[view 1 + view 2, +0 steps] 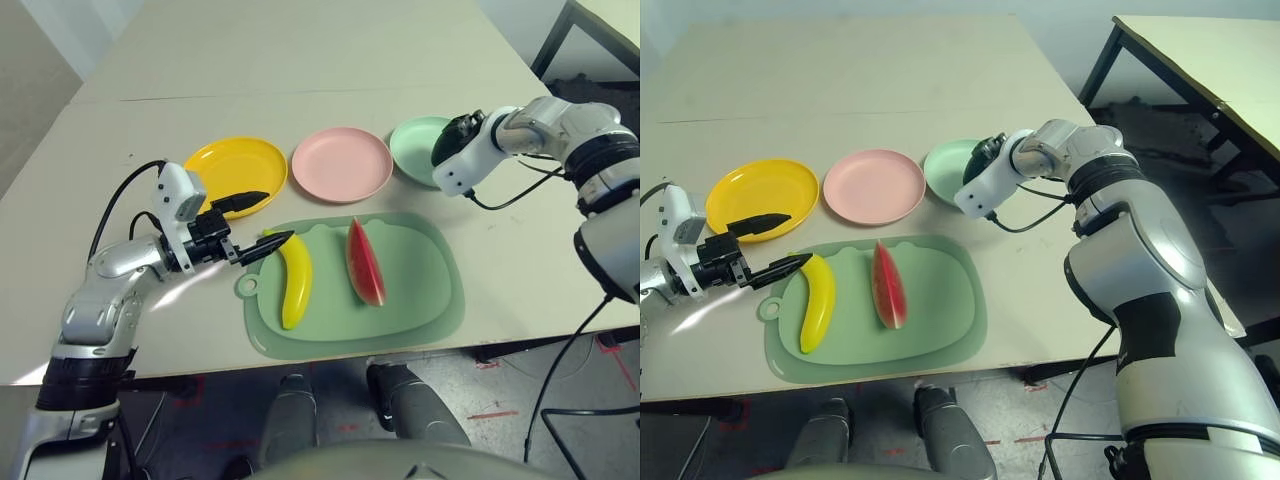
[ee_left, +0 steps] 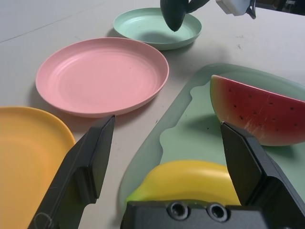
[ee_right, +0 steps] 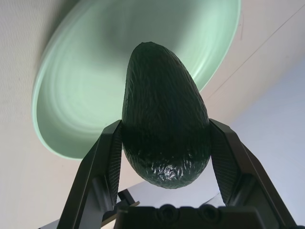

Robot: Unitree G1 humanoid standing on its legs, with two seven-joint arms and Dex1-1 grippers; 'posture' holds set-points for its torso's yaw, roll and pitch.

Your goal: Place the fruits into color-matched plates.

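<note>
- Avocado [image 3: 164, 119], dark green, was pinched between the two black fingers of the right claw [image 3: 164, 157] and held above the mint green plate [image 1: 412, 150], not resting in it
- Left claw [image 1: 255, 225] was spread wide and held nothing; one fingertip lay over the rim of the yellow plate [image 1: 225, 165], the other reached the stem end of the banana [image 1: 296, 280]
- Banana lay lengthwise on the left part of the pale green cutting mat [image 1: 420, 300], which sat at the near edge of the surface [image 1: 300, 60]
- Watermelon wedge [image 1: 364, 262] lay on the same mat, just right of the banana and apart from it
- Pink plate [image 1: 341, 163] stood between the yellow and mint green plates, the three in a row behind the mat; pink and yellow plates held no fruit
</note>
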